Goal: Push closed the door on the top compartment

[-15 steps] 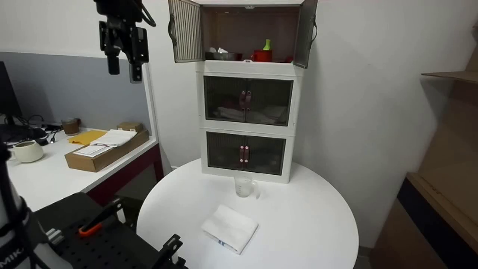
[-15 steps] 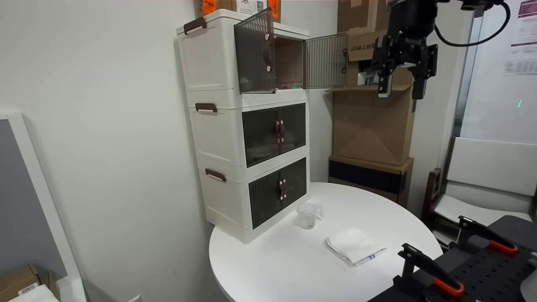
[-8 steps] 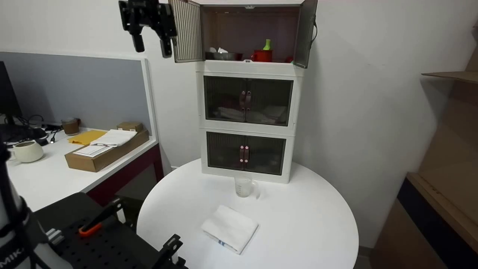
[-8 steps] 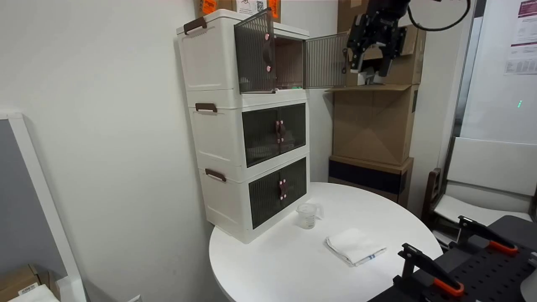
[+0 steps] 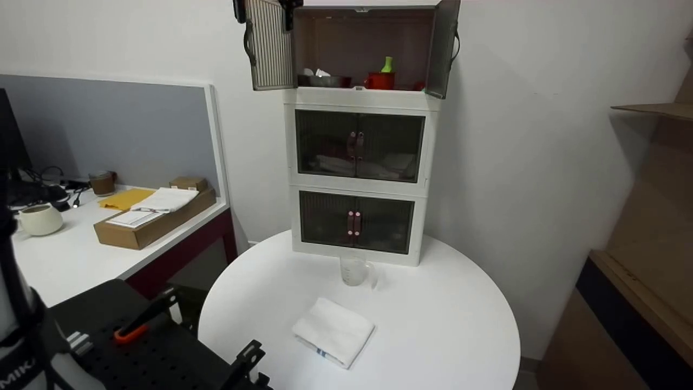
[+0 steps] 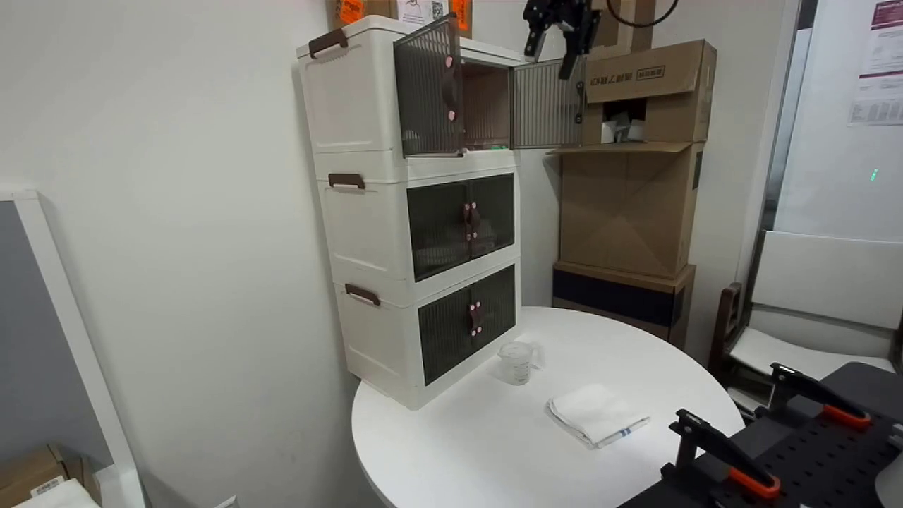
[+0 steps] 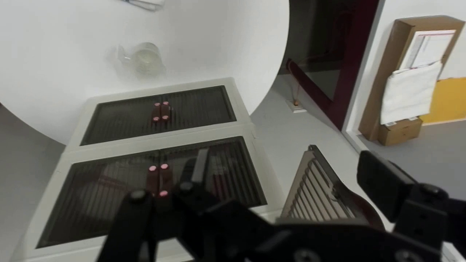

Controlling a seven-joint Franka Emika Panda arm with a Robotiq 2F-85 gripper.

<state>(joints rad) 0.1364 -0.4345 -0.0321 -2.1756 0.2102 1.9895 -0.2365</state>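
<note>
Gripper: fingers spread wide, clear gap between the tips. Wrist view agrees, fingers well apart. Sits at 1 o'clock in an exterior view, upper part cut off by the frame edge.

Refs: desk at 8 to 9 o'clock, cartons at 2 to 3, each in an exterior view.

Top compartment: 12 o'clock in an exterior view, highest of three in the cabinet. Two doors, both swung out: desk-side door off the 9 o'clock edge, carton-side door off the 3 o'clock edge. Gripper overlaps a door by line of sight in both exterior views, but each shows a gap to the opposite door, so it's touching neither. Wrist view has the desk-side door at 4 o'clock, showing past the gap between the fingers, partly hidden by the gripper.

Inside up top: bowl at 9 o'clock from red mug; green thing at 12 to 1 from the mug, can't tell if in or behind it.

Mid doors and bottom doors closed.

On the table: clear cup upright near the cabinet base; folded cloth at 4 o'clock from it in an exterior view.
</note>
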